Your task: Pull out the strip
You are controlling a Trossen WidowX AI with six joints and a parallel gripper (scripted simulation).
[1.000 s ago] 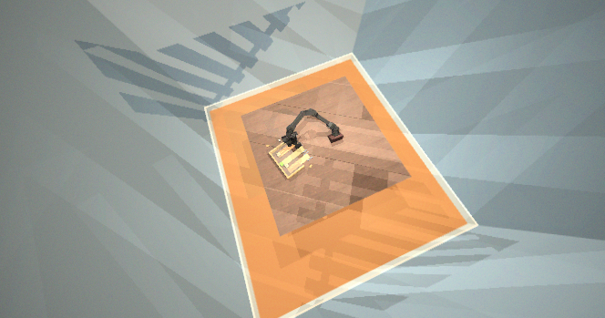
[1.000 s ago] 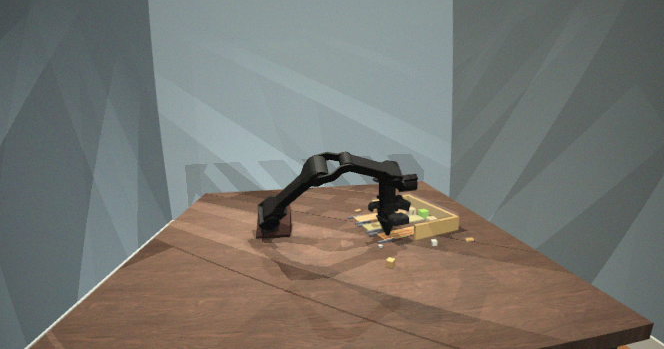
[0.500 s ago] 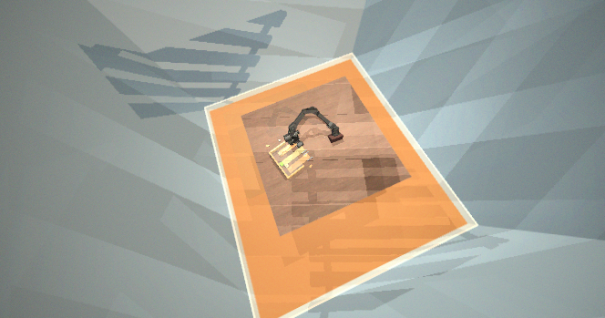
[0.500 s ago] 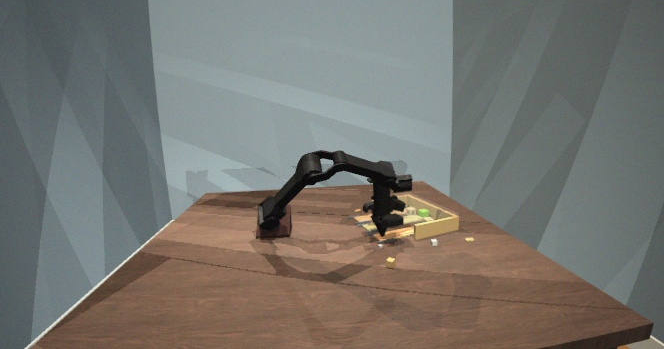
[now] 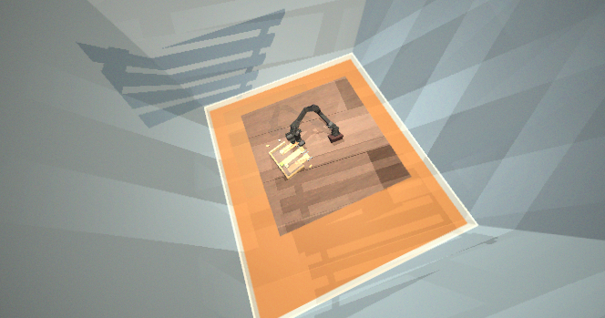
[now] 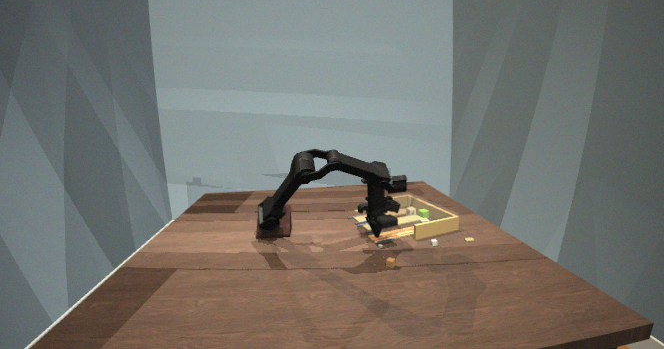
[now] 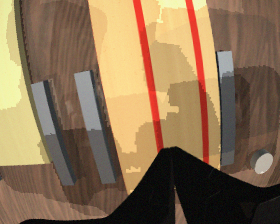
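My gripper (image 5: 302, 144) (image 6: 377, 234) (image 7: 169, 155) is shut and empty. Its tips are over the near end of an orange strip (image 6: 402, 232) (image 7: 118, 75) with two red lines. A pale yellow strip (image 7: 6, 100) lies to the left of it in the wrist view. The strips run into a yellow three-sided frame (image 5: 275, 161) (image 6: 437, 228). A green cube (image 6: 424, 213) and a beige cube (image 6: 411, 210) are inside the frame. I cannot read a label on any cube, nor tell which strip bears the labelled one.
Grey-blue bars (image 7: 226, 110) (image 7: 95, 127) stand beside the orange strip. A round grey piece (image 7: 264, 162) lies to its right. A white cube (image 6: 434, 243), an orange cube (image 6: 390, 262) and a flat yellow piece (image 6: 469, 239) lie outside the frame.
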